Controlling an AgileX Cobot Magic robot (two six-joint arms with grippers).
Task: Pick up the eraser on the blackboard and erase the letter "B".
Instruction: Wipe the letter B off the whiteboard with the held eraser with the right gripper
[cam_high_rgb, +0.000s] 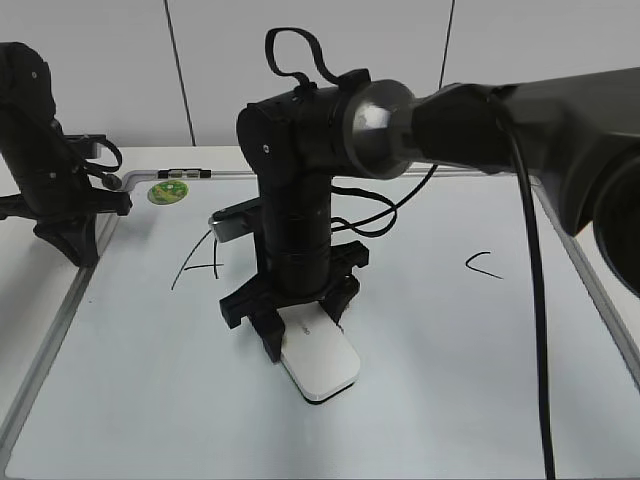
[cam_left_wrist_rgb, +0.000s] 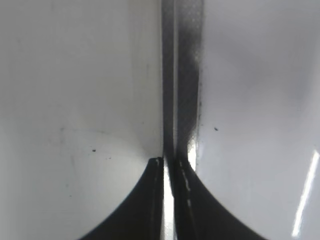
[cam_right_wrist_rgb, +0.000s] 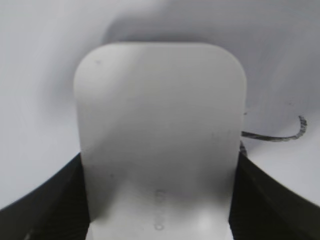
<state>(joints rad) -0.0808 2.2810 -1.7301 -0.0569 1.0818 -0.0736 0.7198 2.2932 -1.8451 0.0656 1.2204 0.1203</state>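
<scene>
1. The right gripper (cam_high_rgb: 300, 325) stands over the middle of the whiteboard (cam_high_rgb: 480, 400), toward its front edge, its two fingers closed on the sides of the white eraser (cam_high_rgb: 320, 365); the right wrist view shows the eraser (cam_right_wrist_rgb: 160, 135) filling the gap, a dark finger (cam_right_wrist_rgb: 45, 200) against each long side.

2. The eraser lies flat on the board, or just above it; contact cannot be told. Its long axis runs from the gripper out toward the front-right corner of the board, the free end pointing away from the wrist.

3. The letter "B" is not plainly visible from outside: the right arm stands in front of the space between the "A" (cam_high_rgb: 200, 262) near the left edge and the "C" (cam_high_rgb: 483, 266) near the right edge. In the right wrist view a curved black marker stroke (cam_right_wrist_rgb: 280, 135) shows just beside the eraser's right side, likely part of that letter.

4. Judged from this, the grasp looks made and the wiping remains. The coming stroke turns on the mark lying to the eraser's side, not under it, so the pad would need to travel sideways across its long axis.

5. The left gripper (cam_high_rgb: 75, 240) rests at the board's left edge, well apart from the eraser; its wrist view shows its fingers (cam_left_wrist_rgb: 145, 200) pressed together, holding nothing, over the grey frame (cam_left_wrist_rgb: 182, 75).

6. A round green magnet (cam_high_rgb: 167, 192) sits near the back-left corner.
</scene>
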